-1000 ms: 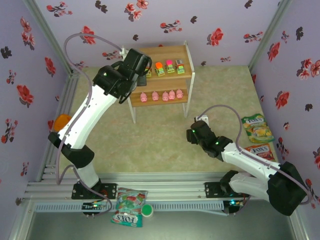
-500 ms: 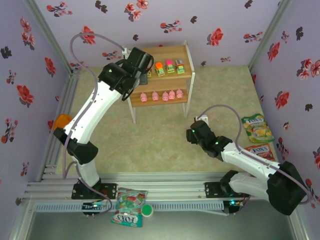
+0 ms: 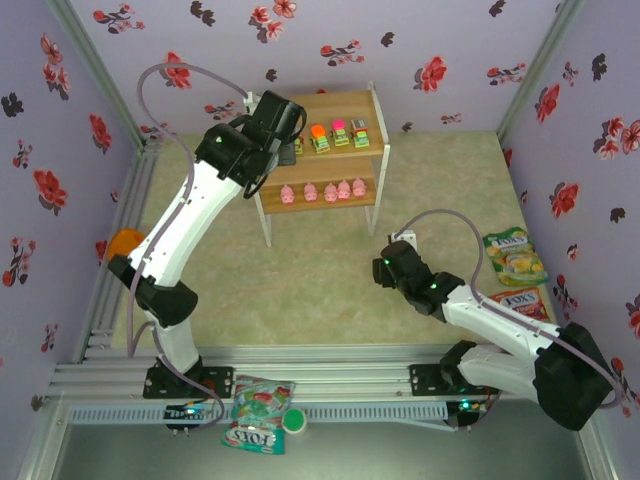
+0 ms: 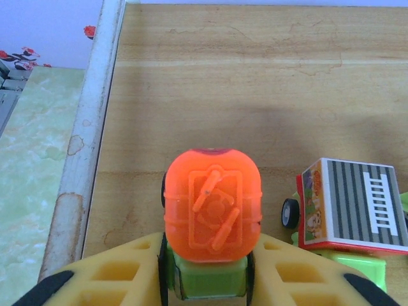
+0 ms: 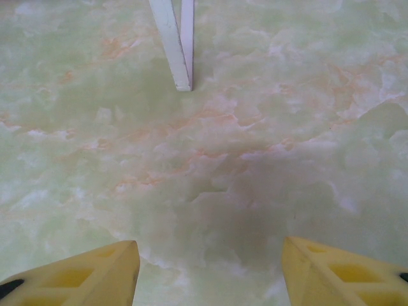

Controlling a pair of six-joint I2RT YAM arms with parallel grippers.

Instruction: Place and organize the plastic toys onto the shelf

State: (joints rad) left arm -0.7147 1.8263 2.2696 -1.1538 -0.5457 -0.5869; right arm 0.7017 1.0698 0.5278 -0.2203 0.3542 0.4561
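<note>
My left gripper (image 4: 207,268) hangs over the left end of the shelf's top board (image 4: 223,76), shut on a small car (image 4: 212,204) with a green body and an orange top; the yellow fingers (image 4: 121,277) press against its wheels. A grey-topped car (image 4: 350,213) stands just to its right. From above, the left gripper (image 3: 288,140) is beside three cars (image 3: 340,133) lined up on the shelf (image 3: 330,105). Several pink pigs (image 3: 328,190) stand in a row on the lower board. My right gripper (image 5: 210,268) is open over bare table, near a white shelf leg (image 5: 172,44).
Two FOX'S candy bags (image 3: 515,255) lie at the right wall and another (image 3: 262,400) lies on the near rail by a green lid (image 3: 294,421). An orange-lidded jar (image 3: 125,243) sits by the left wall. Flowered walls close in three sides.
The left arm's elbow has shifted only a little while its gripper stays over the top board's left end with the car. The right arm has not moved.
</note>
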